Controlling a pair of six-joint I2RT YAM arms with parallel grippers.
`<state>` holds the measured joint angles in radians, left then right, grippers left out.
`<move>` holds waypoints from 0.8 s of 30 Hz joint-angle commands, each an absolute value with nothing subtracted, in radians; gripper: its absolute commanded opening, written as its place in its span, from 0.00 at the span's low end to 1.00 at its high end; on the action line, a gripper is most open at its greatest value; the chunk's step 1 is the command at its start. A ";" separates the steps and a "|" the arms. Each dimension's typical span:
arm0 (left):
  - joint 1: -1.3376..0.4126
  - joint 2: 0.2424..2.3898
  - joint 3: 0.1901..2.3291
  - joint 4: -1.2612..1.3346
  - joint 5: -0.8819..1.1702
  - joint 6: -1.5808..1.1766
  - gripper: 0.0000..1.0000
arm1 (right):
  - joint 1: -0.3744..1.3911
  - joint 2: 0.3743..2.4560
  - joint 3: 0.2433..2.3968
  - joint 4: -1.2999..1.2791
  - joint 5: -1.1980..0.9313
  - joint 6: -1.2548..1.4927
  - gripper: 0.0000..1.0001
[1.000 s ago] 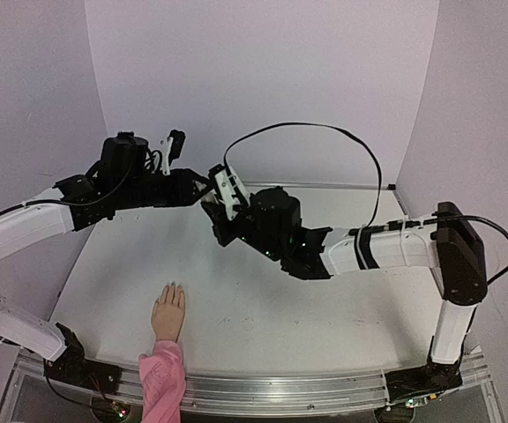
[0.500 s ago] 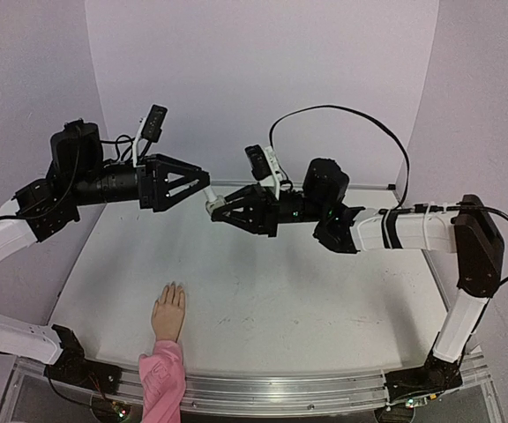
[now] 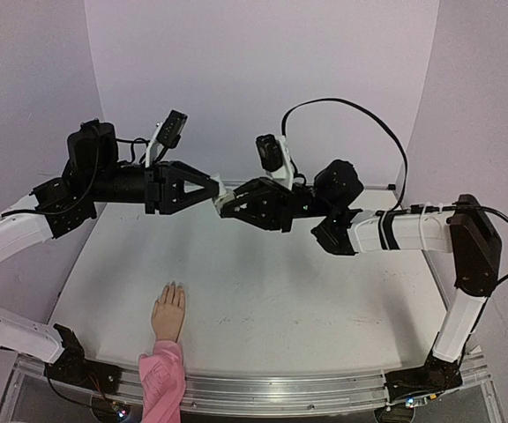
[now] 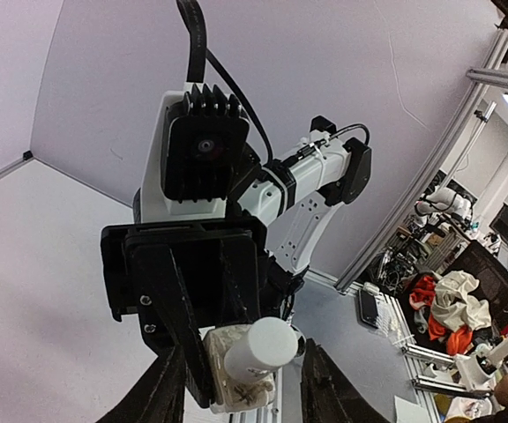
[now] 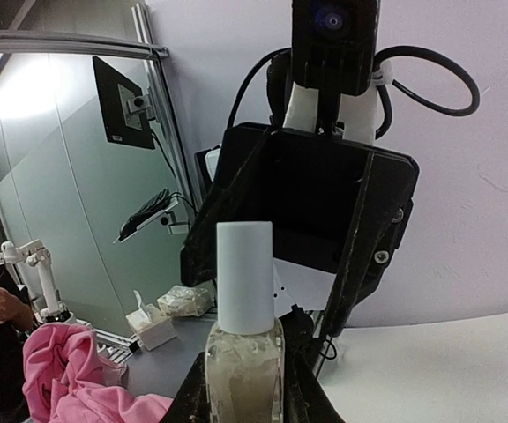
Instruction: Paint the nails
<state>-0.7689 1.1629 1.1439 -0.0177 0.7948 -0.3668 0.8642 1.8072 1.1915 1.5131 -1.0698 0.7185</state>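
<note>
stage: early prep. By my read you're at the cap-off step, and no paint shows anywhere.
right gripper [image 3: 229, 206]: clamped on the glass body of the bottle [image 5: 243, 366], which stands upright at lower centre of the right wrist view.
left gripper [image 3: 212, 189]: jaws apart, with a finger [image 4: 164, 398] on either side of the white cap [image 4: 263, 346]. The finger on the right of the frame sits just beside the cap; can't tell if it touches.
meeting point: mid-air, upper centre of the top view, above the table [image 3: 324, 300].
mannequin hand [image 3: 168, 310]: lies flat on the table at lower left of the top view, fingers pointing up-frame. Its pink sleeve [image 3: 162, 377] runs off the bottom edge. It is well apart from both grippers.
nails [image 3: 174, 287]: on the fingertips at the upper end of the hand. They look bare to me, but they're too small to tell from the skin.
done: bottle is in hand, lifted, and offered to your other arm. Cap is on.
left to do: close on the cap, twist it off, carry the brush down to the hand and paint each nail. All of the painting itself remains.
hidden: the brush is under the cap, if there is one.
hard to see: in the top view the bottle is buried between the two black grippers, so go by the wrist views.
cut off: the bottle's base runs off the bottom edge of the right wrist view. Your right fingers show only as slivers down there, and the left fingers are clipped at the bottom of the left wrist view.
</note>
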 commanded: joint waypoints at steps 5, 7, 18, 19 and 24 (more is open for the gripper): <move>-0.773 1.189 1.185 0.058 0.838 -0.374 0.47 | 0.861 1.829 1.221 1.631 -1.090 0.754 0.00; -0.773 1.195 1.190 0.060 0.835 -0.374 0.44 | 0.861 1.833 1.225 1.628 -1.085 0.751 0.00; -0.773 1.230 1.187 0.036 0.725 -0.367 0.00 | 0.861 1.753 1.212 1.245 -0.781 0.439 0.00; -0.774 1.233 1.192 0.014 0.679 -0.359 0.00 | 0.862 1.731 1.212 1.142 -0.649 0.376 0.00; -0.811 1.332 1.343 -0.372 0.072 -0.385 0.00 | 1.078 1.773 1.273 0.916 0.850 -0.059 0.00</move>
<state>-0.7433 1.2507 1.2083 -0.0891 0.4431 -0.3317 0.9257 1.7447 1.1954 1.0637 -0.4614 0.3519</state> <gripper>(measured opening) 0.133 0.219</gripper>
